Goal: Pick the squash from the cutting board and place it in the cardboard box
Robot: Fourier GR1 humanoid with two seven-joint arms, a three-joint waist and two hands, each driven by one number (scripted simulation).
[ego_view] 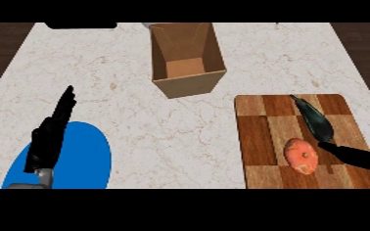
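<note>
On the wooden cutting board (267, 137), at the right of the worktop (130, 98), lay the squash (312, 116), dark green and long, its axis running from the far middle of the board down toward the near right. Just beside its near end lay an orange, lumpy vegetable (301, 155). The right hand (347, 154) came in from the right edge, its fingers stretched out and holding nothing, the tips almost at the near end of the squash; this hand was clearly the nearer one. The cardboard box (186, 80) stood open, well apart to the far left of the board, with bare worktop between. The left hand (49, 136) rested open above a blue plate (83, 156), fingers pointing up, far from the squash.
</note>
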